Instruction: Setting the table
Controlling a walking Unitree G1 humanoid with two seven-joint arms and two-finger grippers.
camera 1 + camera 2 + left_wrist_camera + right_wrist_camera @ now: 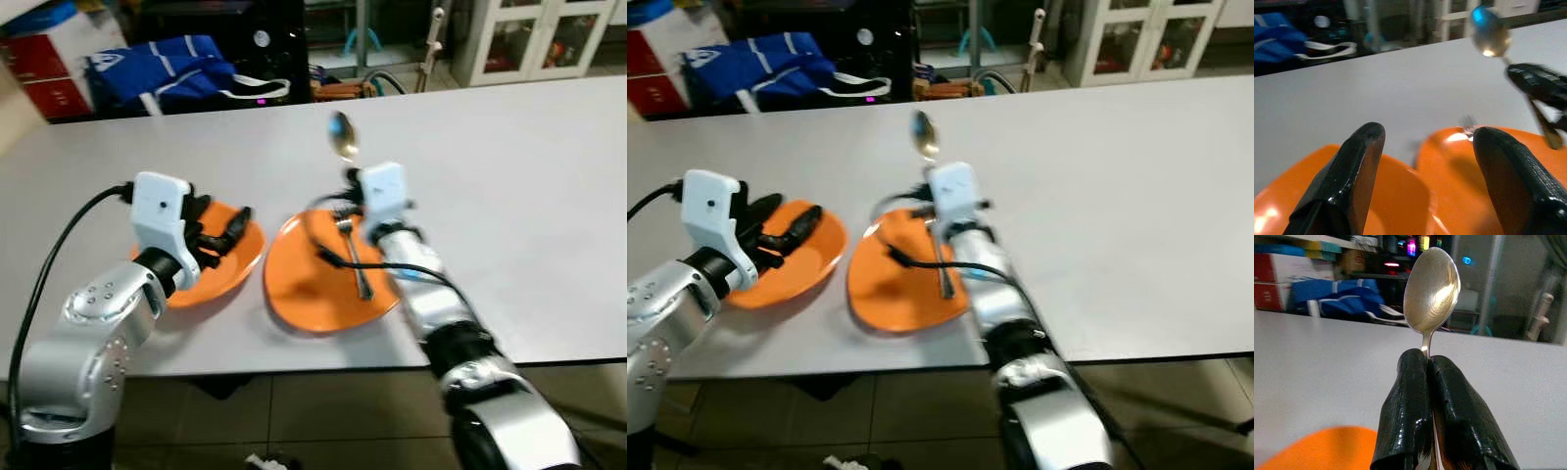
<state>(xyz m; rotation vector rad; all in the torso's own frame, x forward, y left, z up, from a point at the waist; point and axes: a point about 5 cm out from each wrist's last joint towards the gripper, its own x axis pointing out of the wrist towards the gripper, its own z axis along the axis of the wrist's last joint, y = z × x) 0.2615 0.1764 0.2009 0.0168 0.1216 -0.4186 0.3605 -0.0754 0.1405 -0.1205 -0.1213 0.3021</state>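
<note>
I see a wide pale grey desk [549, 196] across most of my head view, its near edge running just above a floor of brownish tiles [323, 411]. Beyond the far edge the room is dim and cluttered. Past the far left corner sits a blue bag with white straps [167, 69], with red and white boxes [39, 69] beside it further left. Behind the far right corner stands a white cabinet with glass doors [534, 39]. Between them a dark unit [245, 29] shows small glowing lights. Soft light falls on the desk top, without hard shadows.
</note>
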